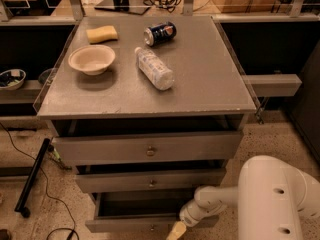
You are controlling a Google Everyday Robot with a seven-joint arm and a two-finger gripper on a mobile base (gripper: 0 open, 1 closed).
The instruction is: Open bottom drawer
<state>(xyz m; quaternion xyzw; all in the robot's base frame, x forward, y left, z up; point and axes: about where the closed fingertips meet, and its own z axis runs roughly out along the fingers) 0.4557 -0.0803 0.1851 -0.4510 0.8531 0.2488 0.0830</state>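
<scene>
The bottom drawer (125,225) is the lowest and narrowest grey front of the cabinet. It stands pulled out, and its dark inside (142,204) shows above the front panel. My gripper (176,230) is at the bottom edge of the camera view, right against the right part of that drawer front. The white forearm (215,199) leads to it from the lower right. The drawer's knob is visible.
Above it are the mid-sized drawer (152,182) and the widest top drawer (150,151), each slightly out. The cabinet top holds a bowl (92,59), a sponge (102,34), a can (160,33) and a lying bottle (154,68). A black pole (31,179) and cables lie on the floor at left.
</scene>
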